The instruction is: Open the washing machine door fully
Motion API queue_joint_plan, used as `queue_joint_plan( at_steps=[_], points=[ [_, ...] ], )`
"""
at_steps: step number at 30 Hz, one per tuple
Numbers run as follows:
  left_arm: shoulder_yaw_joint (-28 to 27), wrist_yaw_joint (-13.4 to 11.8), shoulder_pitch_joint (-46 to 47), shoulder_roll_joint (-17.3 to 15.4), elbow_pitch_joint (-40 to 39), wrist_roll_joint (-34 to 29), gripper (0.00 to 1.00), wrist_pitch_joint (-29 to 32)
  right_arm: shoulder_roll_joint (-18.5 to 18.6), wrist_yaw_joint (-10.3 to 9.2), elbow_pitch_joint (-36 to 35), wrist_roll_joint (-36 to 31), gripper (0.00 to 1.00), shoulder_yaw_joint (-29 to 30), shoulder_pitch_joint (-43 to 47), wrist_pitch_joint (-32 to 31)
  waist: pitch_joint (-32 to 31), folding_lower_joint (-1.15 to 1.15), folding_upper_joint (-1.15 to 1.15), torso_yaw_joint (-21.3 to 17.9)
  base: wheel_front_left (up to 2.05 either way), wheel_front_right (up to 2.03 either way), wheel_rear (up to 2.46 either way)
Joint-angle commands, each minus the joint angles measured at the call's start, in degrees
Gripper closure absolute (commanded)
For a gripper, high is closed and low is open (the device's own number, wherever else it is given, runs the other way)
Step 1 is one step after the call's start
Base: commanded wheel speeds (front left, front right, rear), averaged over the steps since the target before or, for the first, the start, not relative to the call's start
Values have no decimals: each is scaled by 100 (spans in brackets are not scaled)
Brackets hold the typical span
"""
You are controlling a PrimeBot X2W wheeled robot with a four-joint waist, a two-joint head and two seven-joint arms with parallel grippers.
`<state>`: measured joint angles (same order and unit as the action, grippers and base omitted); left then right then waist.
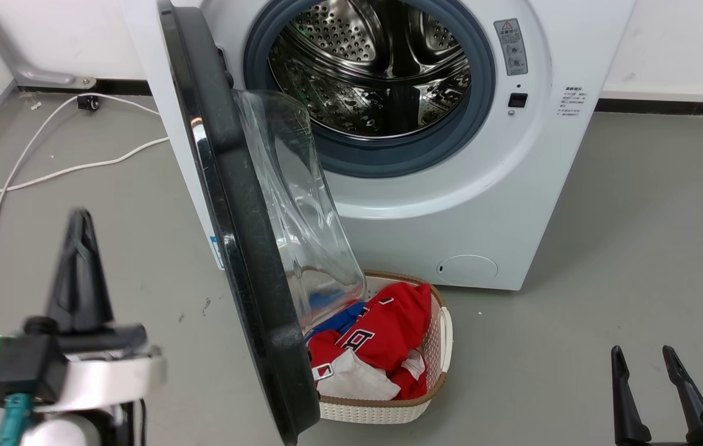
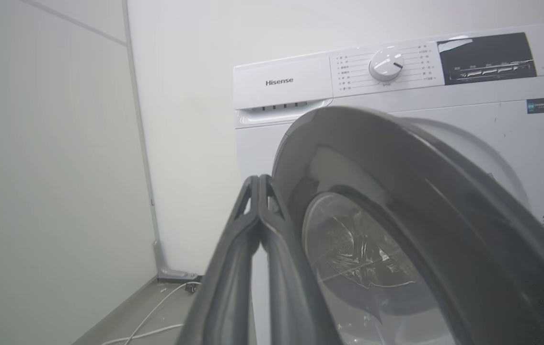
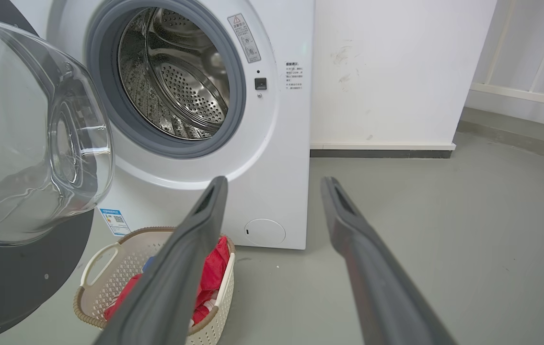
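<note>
The washing machine door [image 1: 236,204], a glossy black disc with a clear bulging glass bowl, stands swung out on its left hinge, roughly edge-on to me, and the steel drum [image 1: 370,68] is exposed. My left gripper [image 1: 82,217] is shut and empty, out on the floor side to the left of the door's outer face, apart from it. In the left wrist view the closed fingertips [image 2: 258,179] sit just left of the door [image 2: 396,201] rim. My right gripper [image 1: 642,353] is open low at the right, away from the door [image 3: 27,143]; its fingers [image 3: 204,215] frame empty floor.
A woven laundry basket [image 1: 438,359] with red, white and blue clothes sits on the floor under the door's lower edge. White cables [image 1: 48,167] trail across the grey floor at the left. A wall stands behind the machine [image 1: 512,204].
</note>
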<state>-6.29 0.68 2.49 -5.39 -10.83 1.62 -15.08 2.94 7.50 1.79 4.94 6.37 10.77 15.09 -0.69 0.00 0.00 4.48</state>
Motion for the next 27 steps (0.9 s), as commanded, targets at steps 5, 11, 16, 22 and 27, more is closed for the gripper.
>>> queue_joint_plan(
  at_steps=[5,11,16,22,27],
  points=[
    [-119,-41,433,-261,-662,-170,100,-13,-13,-1,22,24,0,-26,12,10,-10,0,0,-6,0,0,0],
    [-16,68,896,-501,-1250,-285,100,-9,-13,-1,48,20,0,-33,1,10,-14,0,0,-22,0,0,0],
    [320,228,1244,-582,-1459,-329,100,-9,-13,-1,67,11,0,-55,-35,9,-12,0,0,-26,0,0,0],
    [867,351,1456,-497,-1426,-395,100,37,-13,-1,89,4,0,-85,-51,10,-23,0,0,-45,0,0,0],
    [1388,442,1513,-391,-1467,-446,100,207,-13,-1,102,21,0,-101,-54,10,-31,0,0,-66,0,0,0]
  ],
)
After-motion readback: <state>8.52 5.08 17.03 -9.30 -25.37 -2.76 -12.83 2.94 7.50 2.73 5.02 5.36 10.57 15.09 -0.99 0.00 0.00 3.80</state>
